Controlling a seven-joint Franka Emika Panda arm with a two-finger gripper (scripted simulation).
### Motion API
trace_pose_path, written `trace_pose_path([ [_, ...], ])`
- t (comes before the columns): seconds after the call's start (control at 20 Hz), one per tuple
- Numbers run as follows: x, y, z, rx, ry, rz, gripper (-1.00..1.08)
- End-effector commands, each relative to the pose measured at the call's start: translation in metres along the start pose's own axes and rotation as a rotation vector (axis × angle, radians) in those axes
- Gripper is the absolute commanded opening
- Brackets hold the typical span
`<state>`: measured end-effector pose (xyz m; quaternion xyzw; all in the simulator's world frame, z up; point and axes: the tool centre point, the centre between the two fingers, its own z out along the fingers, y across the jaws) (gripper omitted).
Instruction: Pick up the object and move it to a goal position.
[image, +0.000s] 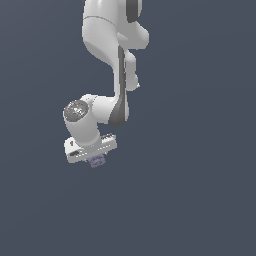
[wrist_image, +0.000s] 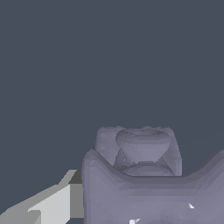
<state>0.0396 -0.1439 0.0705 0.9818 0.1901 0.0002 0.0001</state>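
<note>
The object (image: 97, 161) is a tiny pale lavender-grey blocky item with faint darker marks. In the exterior view it sits directly under the white hand of my gripper (image: 94, 157), in the lower left of centre. In the wrist view the object (wrist_image: 140, 175) fills the near part of the picture, with a rounded hollow in its upper block. One pale finger (wrist_image: 52, 206) presses against its side; the other finger is hidden behind the object. The gripper is shut on the object.
The white arm (image: 117, 55) comes down from the top of the exterior view and bends at the wrist (image: 77, 111). Everything around it is a plain dark blue-grey surface (image: 200, 200) with no other objects or edges in sight.
</note>
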Motion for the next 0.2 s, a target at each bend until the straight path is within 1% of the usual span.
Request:
trace_pose_path([
  [0.0, 0.0022, 0.002, -0.0005, 0.0, 0.0, 0.0, -1.0],
  [0.15, 0.0026, 0.0023, -0.0005, 0.0, 0.0, 0.0, -1.0],
])
